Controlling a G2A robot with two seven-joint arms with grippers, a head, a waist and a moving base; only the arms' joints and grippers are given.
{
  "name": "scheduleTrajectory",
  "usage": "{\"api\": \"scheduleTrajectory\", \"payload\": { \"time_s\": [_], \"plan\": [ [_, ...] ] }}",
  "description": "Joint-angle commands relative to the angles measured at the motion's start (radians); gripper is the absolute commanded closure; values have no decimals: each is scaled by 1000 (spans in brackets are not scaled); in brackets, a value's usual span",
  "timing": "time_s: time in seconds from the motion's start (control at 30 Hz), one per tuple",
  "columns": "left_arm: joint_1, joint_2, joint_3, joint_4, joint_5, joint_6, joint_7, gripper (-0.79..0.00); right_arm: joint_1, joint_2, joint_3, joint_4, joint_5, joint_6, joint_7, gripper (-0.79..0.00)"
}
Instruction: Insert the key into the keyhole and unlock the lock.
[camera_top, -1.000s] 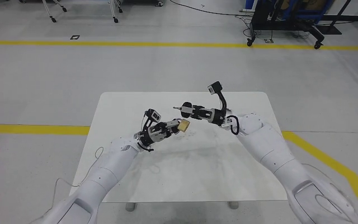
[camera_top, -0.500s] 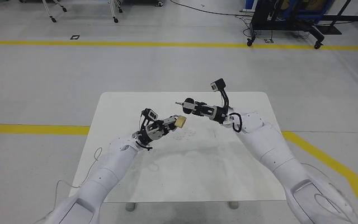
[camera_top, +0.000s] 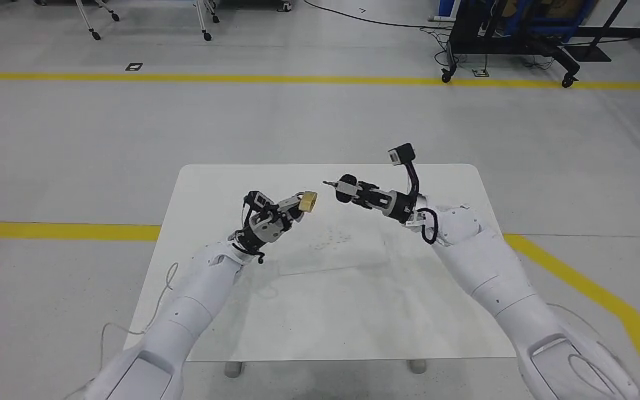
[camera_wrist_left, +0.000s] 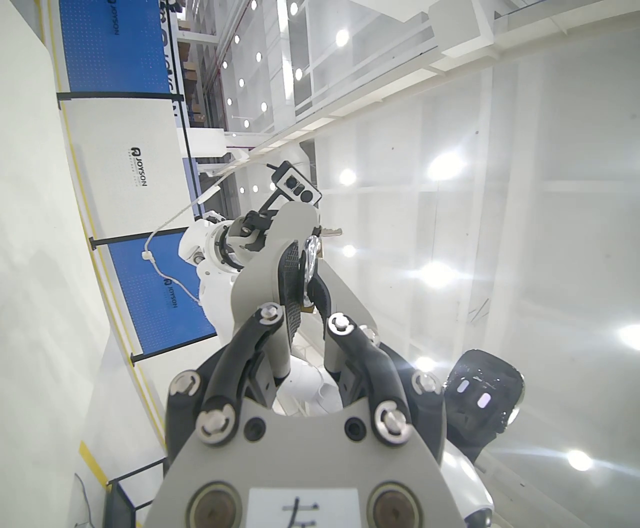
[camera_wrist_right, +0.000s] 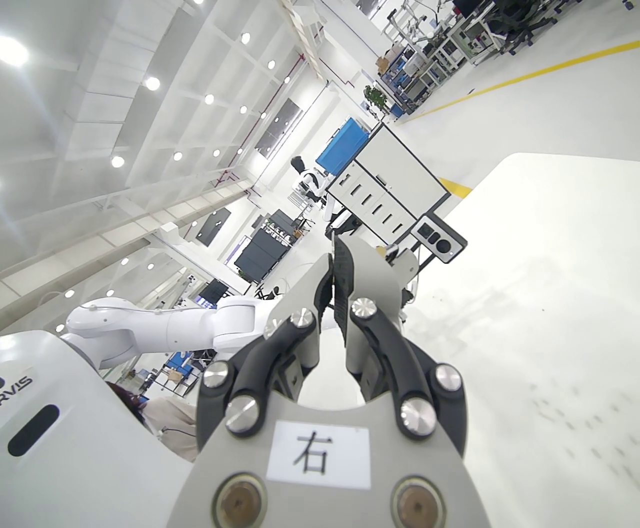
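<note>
Brass lock (camera_top: 308, 201), one, in left jaws, one key (camera_top: 329, 184), right jaws

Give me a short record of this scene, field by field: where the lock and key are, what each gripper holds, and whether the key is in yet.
lock: brass, held up over the table
key: tip points toward the lock, a gap between them
left gripper: shut on the lock
right gripper: shut on the key
task state: key not yet in the keyhole
</note>
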Motion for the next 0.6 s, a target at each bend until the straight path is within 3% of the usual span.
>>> {"api": "scheduleTrajectory", "payload": {
  "time_s": [0.0,0.33,0.57],
  "plan": [
    [-13,-2,1,14,32,7,5,0,-7,3,7,-13,-10,9,-2,0],
    [-16,-2,-1,13,37,2,6,0,-7,3,7,-13,-10,9,-2,0],
    [25,11,-16,-60,139,-9,43,0,-40,1,39,-28,69,18,-43,0]
  ]
}}
